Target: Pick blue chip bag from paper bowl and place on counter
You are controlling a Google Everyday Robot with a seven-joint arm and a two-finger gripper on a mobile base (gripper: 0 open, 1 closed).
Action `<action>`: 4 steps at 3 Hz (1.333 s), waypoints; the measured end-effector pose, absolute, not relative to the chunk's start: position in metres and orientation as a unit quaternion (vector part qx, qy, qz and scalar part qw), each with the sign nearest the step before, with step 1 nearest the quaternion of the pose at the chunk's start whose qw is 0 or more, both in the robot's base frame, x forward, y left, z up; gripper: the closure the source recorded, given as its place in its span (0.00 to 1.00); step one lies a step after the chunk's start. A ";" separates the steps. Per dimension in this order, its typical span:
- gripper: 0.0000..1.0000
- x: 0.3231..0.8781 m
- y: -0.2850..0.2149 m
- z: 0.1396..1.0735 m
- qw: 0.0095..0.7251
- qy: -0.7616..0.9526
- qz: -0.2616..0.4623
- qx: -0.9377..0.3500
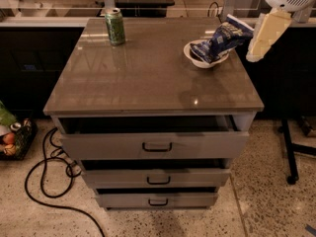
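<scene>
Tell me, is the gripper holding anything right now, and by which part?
Nothing looks held. The gripper hangs at the right edge of the counter, beside the blue chip bag, which lies in the paper bowl.

Nothing I can read.
Print on the crinkled dark-blue chip bag (pixel 219 41) is illegible; my gripper (pixel 264 36) hangs beside it.
</scene>
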State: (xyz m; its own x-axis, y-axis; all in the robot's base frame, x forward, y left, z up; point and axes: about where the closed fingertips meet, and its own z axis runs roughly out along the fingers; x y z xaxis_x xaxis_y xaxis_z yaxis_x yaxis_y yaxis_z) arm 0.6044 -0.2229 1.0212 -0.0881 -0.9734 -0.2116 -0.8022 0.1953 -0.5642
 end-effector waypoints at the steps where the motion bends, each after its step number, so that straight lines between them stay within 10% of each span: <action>1: 0.00 0.604 -0.223 1.021 0.278 0.721 -0.154 -0.615; 4: 0.00 0.692 -0.218 0.972 0.258 0.727 -0.099 -0.628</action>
State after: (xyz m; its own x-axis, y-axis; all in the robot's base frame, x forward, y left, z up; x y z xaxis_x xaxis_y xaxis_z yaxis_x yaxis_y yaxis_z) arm 0.6920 -0.2178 0.9715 -0.0779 -0.9651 -0.2501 -0.8627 0.1910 -0.4683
